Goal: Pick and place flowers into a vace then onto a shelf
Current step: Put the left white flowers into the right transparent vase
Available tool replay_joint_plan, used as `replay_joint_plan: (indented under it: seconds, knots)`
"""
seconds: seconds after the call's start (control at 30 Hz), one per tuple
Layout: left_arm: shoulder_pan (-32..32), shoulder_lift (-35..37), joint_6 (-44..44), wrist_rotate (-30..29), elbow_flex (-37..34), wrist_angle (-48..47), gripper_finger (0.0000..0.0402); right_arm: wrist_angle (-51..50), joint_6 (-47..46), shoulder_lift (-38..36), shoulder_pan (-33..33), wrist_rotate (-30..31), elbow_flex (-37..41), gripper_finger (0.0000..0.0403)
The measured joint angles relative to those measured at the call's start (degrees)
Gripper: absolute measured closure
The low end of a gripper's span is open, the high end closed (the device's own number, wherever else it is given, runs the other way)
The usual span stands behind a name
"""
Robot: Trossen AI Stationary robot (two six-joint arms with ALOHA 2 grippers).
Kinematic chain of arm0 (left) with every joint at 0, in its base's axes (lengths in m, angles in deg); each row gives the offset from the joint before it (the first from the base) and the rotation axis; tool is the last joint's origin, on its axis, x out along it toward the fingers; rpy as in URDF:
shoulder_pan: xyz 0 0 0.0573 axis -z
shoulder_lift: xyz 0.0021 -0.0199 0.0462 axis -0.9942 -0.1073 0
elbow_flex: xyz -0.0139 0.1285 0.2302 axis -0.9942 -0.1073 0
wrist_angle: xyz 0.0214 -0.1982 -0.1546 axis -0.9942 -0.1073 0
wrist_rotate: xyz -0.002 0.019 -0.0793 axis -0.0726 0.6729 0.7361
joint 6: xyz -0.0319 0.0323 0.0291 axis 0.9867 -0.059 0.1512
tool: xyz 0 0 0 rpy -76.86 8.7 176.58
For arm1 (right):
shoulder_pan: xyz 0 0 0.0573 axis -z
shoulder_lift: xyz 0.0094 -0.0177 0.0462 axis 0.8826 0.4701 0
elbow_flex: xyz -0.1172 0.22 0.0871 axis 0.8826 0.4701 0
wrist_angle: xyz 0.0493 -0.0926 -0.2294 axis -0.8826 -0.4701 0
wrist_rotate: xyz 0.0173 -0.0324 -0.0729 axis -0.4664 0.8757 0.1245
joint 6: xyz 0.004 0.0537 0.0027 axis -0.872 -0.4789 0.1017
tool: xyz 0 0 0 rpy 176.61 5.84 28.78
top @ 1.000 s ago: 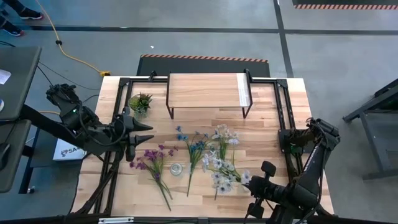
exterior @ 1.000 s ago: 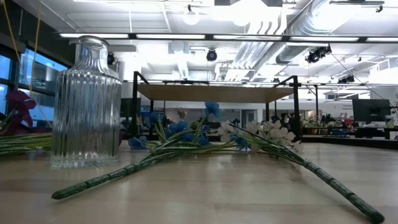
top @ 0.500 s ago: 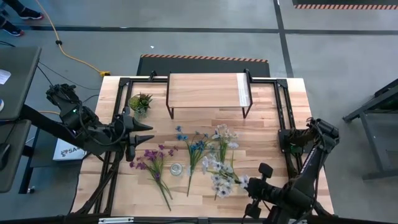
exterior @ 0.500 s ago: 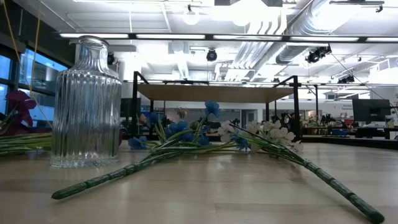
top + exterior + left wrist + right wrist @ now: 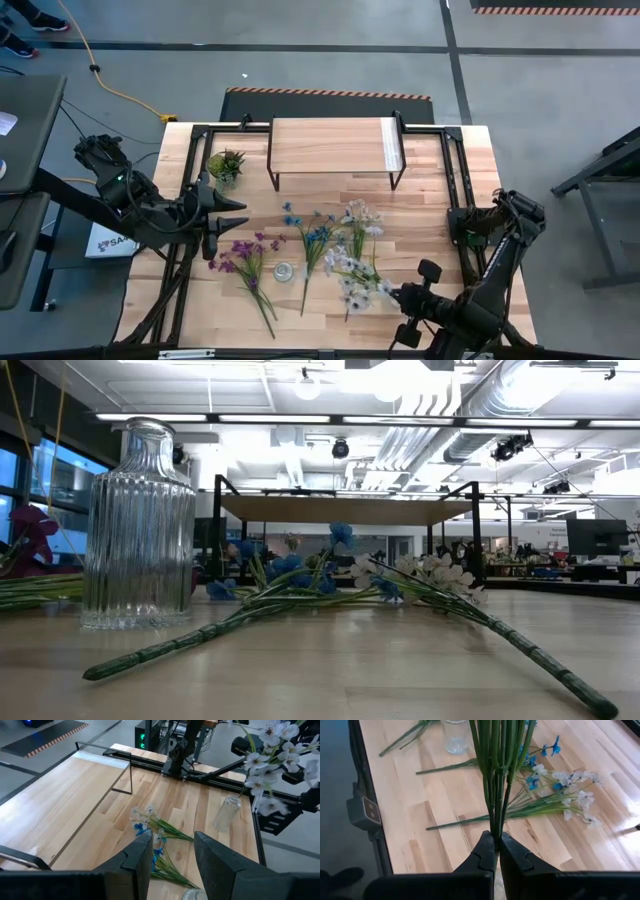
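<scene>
A white flower spray (image 5: 355,285) hangs lifted above the near right part of the tabletop (image 5: 430,220), its stems (image 5: 495,780) pinched at the base by the right end effector (image 5: 496,851), whose fingers are pressed together on them. Another white spray (image 5: 358,222), a blue spray (image 5: 312,245) and a purple spray (image 5: 245,262) lie flat near the middle of the tabletop, with the glass vase (image 5: 284,271) standing upright between the purple and blue ones. The shelf (image 5: 335,145) stands at the far edge. The left end effector (image 5: 232,212) hovers by the left edge, fingers (image 5: 137,862) spread and empty, near a small potted plant (image 5: 226,164).
</scene>
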Motion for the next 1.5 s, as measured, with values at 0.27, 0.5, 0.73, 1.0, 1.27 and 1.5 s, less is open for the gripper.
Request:
replay_joint_plan:
  seconds: [0.27,0.5,0.73,1.0,1.27,1.5]
  knots:
    - [0.0,0.0,0.0,0.0,0.0,0.0,0.0222,1.7,-0.1,0.0,0.0,0.1,2.1,0.0403]
    - [0.0,0.0,0.0,0.0,0.0,0.0,0.0222,2.9,1.0,0.0,0.2,1.9,2.2,0.0403]
    - [0.0,0.0,0.0,0.0,0.0,0.0,0.0222,2.8,0.8,0.0,0.3,1.4,2.3,0.0403]
    - [0.0,0.0,0.0,0.0,0.0,0.0,0.0222,7.5,0.0,0.0,0.3,0.7,6.5,0.0403]
    - [0.0,0.0,0.0,0.0,0.0,0.1,0.0222,10.0,-0.3,0.0,0.3,0.4,9.2,0.0403]
    - [0.0,0.0,-0.2,-0.1,0.0,1.6,0.0222,7.1,-1.8,-0.2,0.3,-1.5,9.2,0.0403]
